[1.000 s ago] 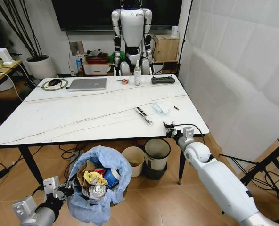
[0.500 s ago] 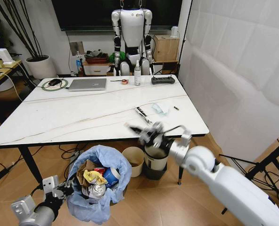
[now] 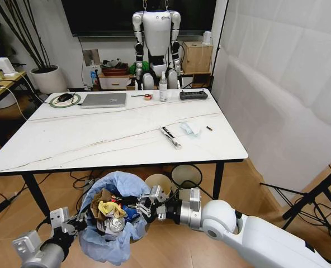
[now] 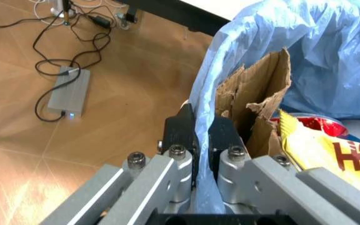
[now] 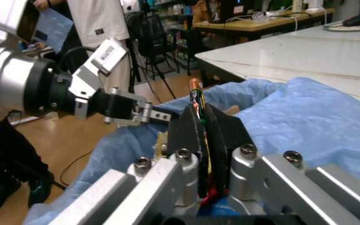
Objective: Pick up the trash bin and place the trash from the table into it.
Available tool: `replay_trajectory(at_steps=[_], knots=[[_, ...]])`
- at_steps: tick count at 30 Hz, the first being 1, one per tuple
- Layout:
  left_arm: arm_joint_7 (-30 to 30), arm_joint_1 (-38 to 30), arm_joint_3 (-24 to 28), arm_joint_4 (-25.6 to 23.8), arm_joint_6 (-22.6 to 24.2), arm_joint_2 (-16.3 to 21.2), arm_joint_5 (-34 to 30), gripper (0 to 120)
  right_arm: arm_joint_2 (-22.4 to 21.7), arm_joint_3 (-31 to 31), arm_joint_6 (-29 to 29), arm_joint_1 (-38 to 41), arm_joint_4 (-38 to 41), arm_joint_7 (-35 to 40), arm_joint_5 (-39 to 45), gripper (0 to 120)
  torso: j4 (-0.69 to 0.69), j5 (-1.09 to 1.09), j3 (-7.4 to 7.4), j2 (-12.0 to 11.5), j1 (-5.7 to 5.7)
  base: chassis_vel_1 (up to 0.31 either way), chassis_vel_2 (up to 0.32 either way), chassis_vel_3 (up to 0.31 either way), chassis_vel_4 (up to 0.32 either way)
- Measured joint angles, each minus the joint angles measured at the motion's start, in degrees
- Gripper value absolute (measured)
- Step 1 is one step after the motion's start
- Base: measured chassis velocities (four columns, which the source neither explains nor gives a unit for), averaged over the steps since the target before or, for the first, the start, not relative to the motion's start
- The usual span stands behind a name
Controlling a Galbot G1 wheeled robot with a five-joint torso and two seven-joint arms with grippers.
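The trash bin, lined with a puffy light-blue bag, hangs below the table's front edge. My left gripper is shut on its rim, the fingers pinching the bag. Inside lie brown cardboard, a yellow wrapper, a can and a blue cup. My right gripper hovers over the bin's mouth, shut on a small dark battery with an orange tip. On the table remain a black-and-white stick, a light-blue mask and a small dark scrap.
A silver laptop, spray bottle, tape roll and black controller line the table's far edge. A cream bucket and a black-rimmed white bin stand under the table. Cables and a power brick lie on the floor.
My right gripper left the table's front right edge, swung up and left with the small battery, and now sits over the bin. The left gripper and the bin stayed put.
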Motion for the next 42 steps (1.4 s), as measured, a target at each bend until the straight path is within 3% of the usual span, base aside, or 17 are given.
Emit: replay_trajectory(at_steps=[13,17,18,24,27,32,42], knots=[[-0.3,-0.7,0.2,0.4,0.3,0.3,-0.4,0,0.1,3.2,0.7,-1.2,0.1,1.0,-0.1,52,-0.01,0.01,0.00,0.0,0.00,0.000,0.000,0.000,0.000],[-0.2,-0.2,0.3,0.4,0.3,0.0,-0.2,0,3.0,9.8,0.4,2.0,-0.9,4.6,3.9,72,0.01,0.00,0.00,0.0,0.00,0.000,0.000,0.000,0.000],[-0.2,-0.2,0.3,0.4,0.3,0.0,-0.2,0,3.0,9.8,0.4,2.0,-0.9,4.6,3.9,72,0.01,0.00,0.00,0.0,0.00,0.000,0.000,0.000,0.000],[0.0,0.1,0.3,0.2,0.1,-0.4,0.1,0,7.6,22.8,-9.1,6.8,-10.0,15.4,6.6,97,0.01,0.01,0.00,0.0,0.01,0.000,0.000,0.000,0.000],[0.0,0.1,0.2,0.1,0.1,-0.4,0.1,0,8.0,25.8,-10.8,7.8,-15.9,17.6,6.6,100,-0.01,0.01,0.01,0.0,0.01,0.000,0.000,0.000,0.000],[0.0,0.1,0.3,-0.2,0.1,-0.5,0.3,0,8.6,28.6,-7.7,10.1,-29.1,17.6,3.8,100,-0.02,0.01,0.01,0.0,0.02,0.000,0.000,0.000,0.000],[0.0,1.3,-0.4,-1.7,0.1,-0.8,0.7,0,12.5,30.2,-13.4,14.4,-40.6,14.8,-4.4,100,0.00,0.00,0.01,0.0,0.00,0.000,0.000,0.000,0.000]])
